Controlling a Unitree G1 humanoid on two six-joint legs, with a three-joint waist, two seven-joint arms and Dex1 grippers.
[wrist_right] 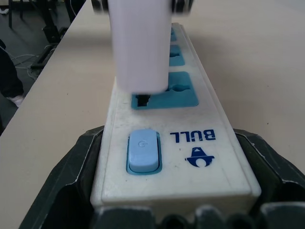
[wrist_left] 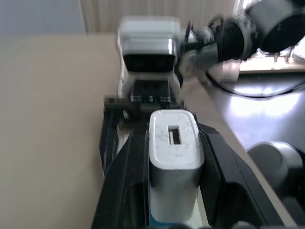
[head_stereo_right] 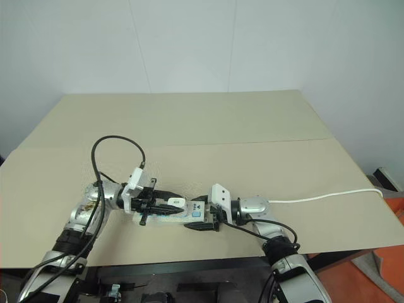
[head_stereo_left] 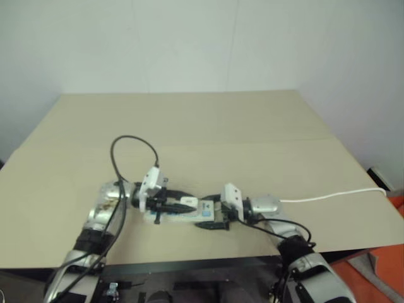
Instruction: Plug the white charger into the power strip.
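The white charger [wrist_left: 174, 162] stands upright between the black fingers [wrist_left: 128, 167] of my left gripper [head_stereo_right: 170, 207], which is shut on it. The power strip [wrist_right: 190, 143], a long white bar with blue sockets, lies near the table's front edge. The charger's [wrist_right: 139, 47] lower end is just above the blue socket [wrist_right: 183, 93] closest to the strip's blue switch [wrist_right: 143, 150]. Whether its pins have gone in is hidden. My right gripper [head_stereo_left: 214, 218] is shut on the switch end of the strip, one finger [wrist_right: 78, 167] on each long side.
The strip's thin white cord [head_stereo_left: 328, 196] runs right across the tan table [head_stereo_left: 208, 126] to its right edge. A black cable [head_stereo_left: 129, 142] loops up from my left arm. The table's front edge is just in front of both grippers.
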